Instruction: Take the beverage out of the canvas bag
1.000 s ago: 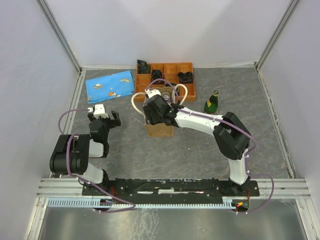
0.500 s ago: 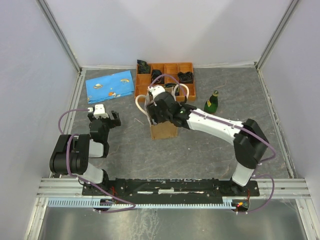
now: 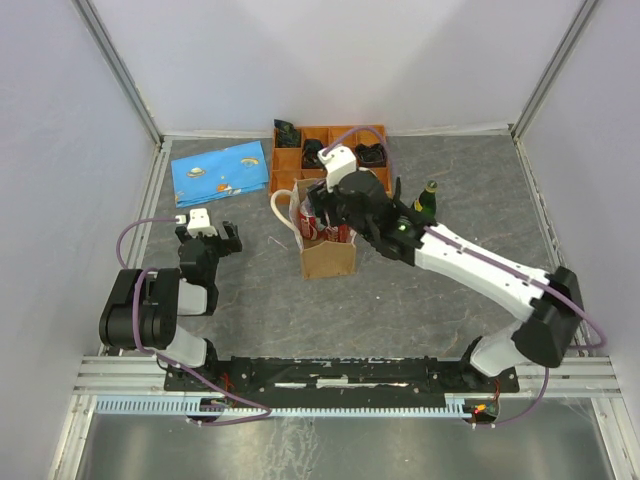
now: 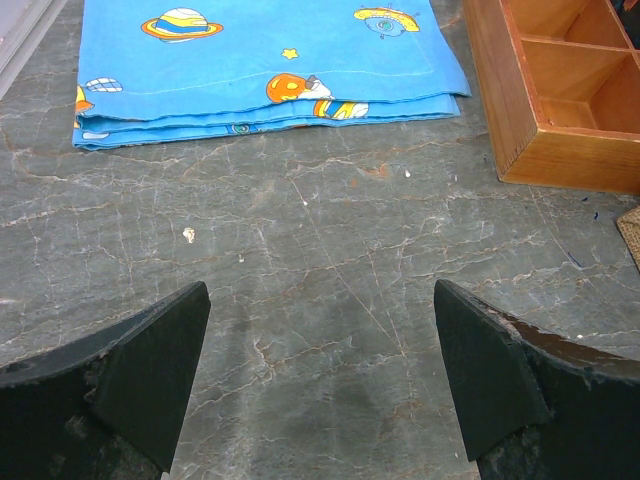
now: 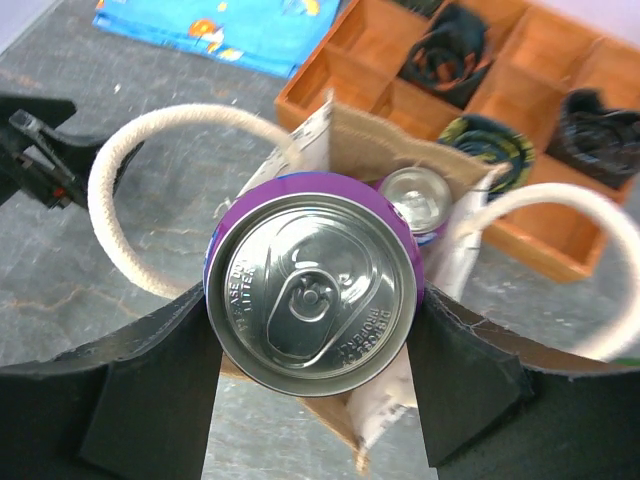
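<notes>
A purple can with a silver top [image 5: 312, 290], the beverage, sits between the black fingers of my right gripper [image 5: 312, 335], which is shut on its sides. It hangs just above the mouth of the tan canvas bag [image 5: 365, 140], whose cream handles [image 5: 150, 150] loop out to both sides. A second can [image 5: 418, 197] stands inside the bag. In the top view my right gripper [image 3: 335, 205] is over the upright bag [image 3: 328, 260]. My left gripper [image 4: 320, 340] [image 3: 208, 238] is open over bare table, left of the bag.
An orange compartmented tray [image 3: 378, 135] with dark items stands just behind the bag. A folded blue cloth [image 3: 220, 168] lies at the back left. A green bottle [image 3: 424, 205] stands right of the bag, close to my right arm.
My right gripper has risen out of the bag with the can and swung right and back. The bag shifted slightly right. The left arm has not moved.
</notes>
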Robot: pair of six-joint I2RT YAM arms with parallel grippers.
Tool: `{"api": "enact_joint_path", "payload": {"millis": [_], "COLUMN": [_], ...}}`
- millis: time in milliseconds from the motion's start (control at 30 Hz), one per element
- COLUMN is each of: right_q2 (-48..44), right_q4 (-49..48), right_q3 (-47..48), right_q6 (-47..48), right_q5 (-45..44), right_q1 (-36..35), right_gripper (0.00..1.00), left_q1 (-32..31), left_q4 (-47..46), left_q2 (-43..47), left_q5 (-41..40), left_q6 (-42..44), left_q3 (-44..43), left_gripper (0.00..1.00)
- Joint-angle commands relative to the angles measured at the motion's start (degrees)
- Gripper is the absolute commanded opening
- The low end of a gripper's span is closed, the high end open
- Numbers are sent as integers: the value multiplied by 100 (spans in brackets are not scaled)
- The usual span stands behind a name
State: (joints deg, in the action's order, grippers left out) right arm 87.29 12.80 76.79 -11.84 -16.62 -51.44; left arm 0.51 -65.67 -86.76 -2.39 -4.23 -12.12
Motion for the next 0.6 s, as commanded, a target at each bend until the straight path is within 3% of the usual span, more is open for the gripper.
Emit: {"api": "enact_joint_path", "payload": {"millis": [0,333,567], "right_q2": [-1049,-2432,-2579], "right_q4": [-1110,-1690,-710], "right_q3": [-24,-851,-1173], "right_q6": [721,1864,1220], "right_q5": [-1033,-3280,-3550], "right_q1": [-23,13,271], "right_gripper": [0,0,0], "left_q1": [-15,-18,-15], "left_q4": [-188,-187,-184], "left_q2": [-29,-31,-26], "left_q5": [80,76,80], "left_q6": [274,279,274], "left_q3": [-133,-133,-133], "left_gripper": [99,99,99]}}
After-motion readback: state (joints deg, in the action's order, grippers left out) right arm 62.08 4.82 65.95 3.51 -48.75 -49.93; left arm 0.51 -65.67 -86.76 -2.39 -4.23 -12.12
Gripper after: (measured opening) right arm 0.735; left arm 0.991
